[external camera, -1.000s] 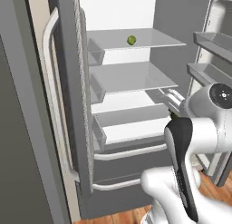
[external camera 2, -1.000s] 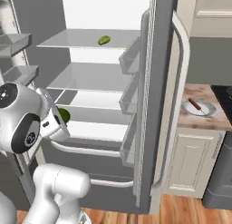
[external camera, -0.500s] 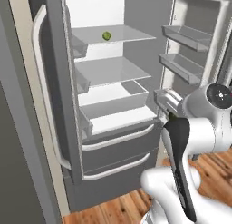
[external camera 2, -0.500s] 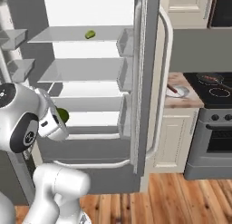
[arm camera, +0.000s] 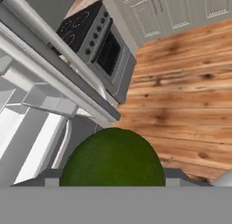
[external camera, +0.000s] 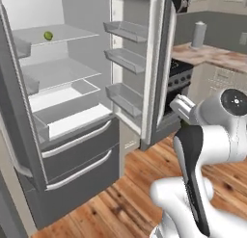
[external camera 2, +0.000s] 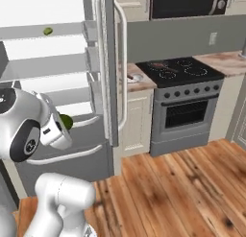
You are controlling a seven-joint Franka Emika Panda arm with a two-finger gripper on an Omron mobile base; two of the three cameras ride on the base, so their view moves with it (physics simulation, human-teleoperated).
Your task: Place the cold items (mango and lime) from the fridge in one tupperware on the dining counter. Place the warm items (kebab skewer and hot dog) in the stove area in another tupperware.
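My gripper (external camera 2: 64, 124) is shut on the lime (arm camera: 112, 160), a dark green ball that bulges between the fingers low in the hand view; it also peeks out beside the white hand as the lime (external camera 2: 67, 121). The mango (external camera: 48, 35), a small yellow-green fruit, lies on an upper shelf of the open fridge (external camera: 77, 150), and from the other side the mango (external camera 2: 47, 31) sits far up and left of the hand. The hand hangs in front of the fridge's lower drawers. To the right stands the black cooktop of the stove (external camera 2: 180, 73).
The fridge door (external camera: 144, 63) with grey bins stands wide open between fridge and stove (external camera: 177, 73). A marbled counter (external camera 2: 137, 82) with a plate lies beside the cooktop. A pale cylinder (external camera: 198, 34) stands on the far counter. Wooden floor (external camera 2: 182, 183) spreads to the right.
The whole picture has shifted: the base has turned right, so the fridge slides left and the stove comes into sight. The lime stays in the shut gripper.
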